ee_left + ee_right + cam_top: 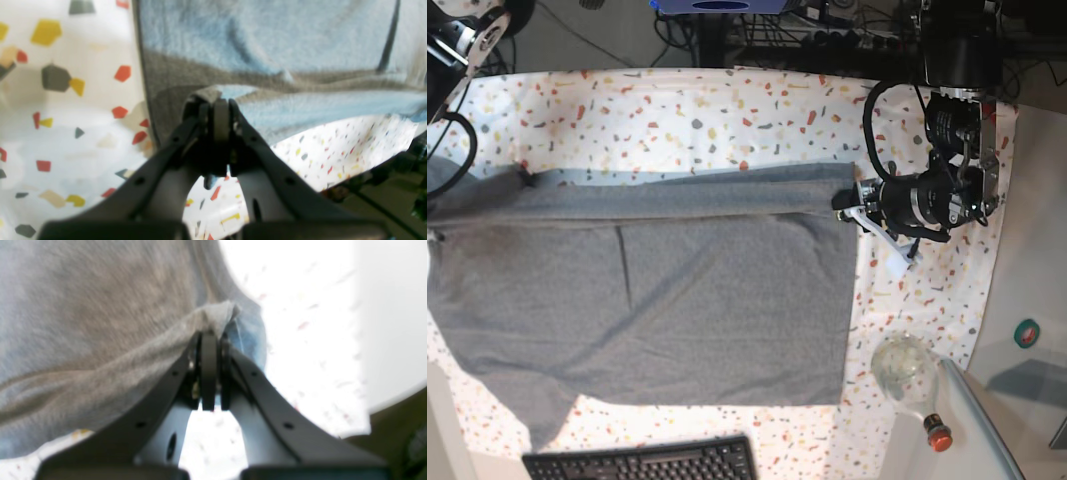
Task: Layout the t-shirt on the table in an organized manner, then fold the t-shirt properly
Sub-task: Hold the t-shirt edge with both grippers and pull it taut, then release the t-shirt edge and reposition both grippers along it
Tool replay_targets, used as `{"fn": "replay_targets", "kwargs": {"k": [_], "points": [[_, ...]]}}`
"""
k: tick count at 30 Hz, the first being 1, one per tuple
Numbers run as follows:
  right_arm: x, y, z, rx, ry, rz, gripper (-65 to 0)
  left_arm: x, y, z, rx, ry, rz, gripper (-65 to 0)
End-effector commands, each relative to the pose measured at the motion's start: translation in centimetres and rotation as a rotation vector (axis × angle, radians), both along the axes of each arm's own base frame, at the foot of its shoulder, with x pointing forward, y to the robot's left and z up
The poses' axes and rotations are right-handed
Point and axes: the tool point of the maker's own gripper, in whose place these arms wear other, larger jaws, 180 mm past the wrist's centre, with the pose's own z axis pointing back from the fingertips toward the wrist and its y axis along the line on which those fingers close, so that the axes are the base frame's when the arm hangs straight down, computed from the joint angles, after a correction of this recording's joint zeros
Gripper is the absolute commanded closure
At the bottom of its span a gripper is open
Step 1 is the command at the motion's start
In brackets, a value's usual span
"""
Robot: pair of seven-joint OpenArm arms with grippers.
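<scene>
The grey t-shirt (pixel 677 300) lies spread over the speckled table (pixel 727 110), and its far edge forms a taut band between my two grippers. In the base view my left gripper (pixel 842 206) is at the shirt's far right corner. In the left wrist view that left gripper (pixel 215 100) is shut on a pinch of the t-shirt (pixel 267 40). My right gripper (pixel 209 335) is shut on a bunched fold of the t-shirt (pixel 100 323). In the base view the right gripper's fingers are out of sight past the left edge.
A black keyboard (pixel 642 462) lies at the near edge, just below the shirt's hem. A clear glass bottle (pixel 905 368) with a red cap stands at the near right corner. The right arm's black cable (pixel 462 150) loops at the far left. The table edge (pixel 1007 230) runs along the right.
</scene>
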Motion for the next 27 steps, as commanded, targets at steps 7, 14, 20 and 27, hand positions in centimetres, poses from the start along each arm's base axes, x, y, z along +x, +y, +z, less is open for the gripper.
{"fn": "replay_targets", "kwargs": {"k": [7, 14, 20, 27], "points": [[-7.0, 1.7, 2.6, -0.135, 0.04, 0.045, 0.0, -4.4, -0.1, 3.3, 0.059, -0.028, -0.119, 0.0], [-13.8, 0.7, 2.5, -0.165, 0.11, -0.048, 0.0, -8.0, 2.0, 4.4, 0.162, -0.025, -0.192, 0.0], [-16.5, 0.3, 1.8, -0.167, 0.171, -0.06, 0.0, -8.1, 3.7, 5.4, 0.227, -0.041, -0.229, 0.0], [-16.0, 0.9, -0.8, -0.108, 0.17, -0.058, 0.0, -8.9, 4.5, 5.5, 0.259, -0.029, -0.249, 0.0]]}}
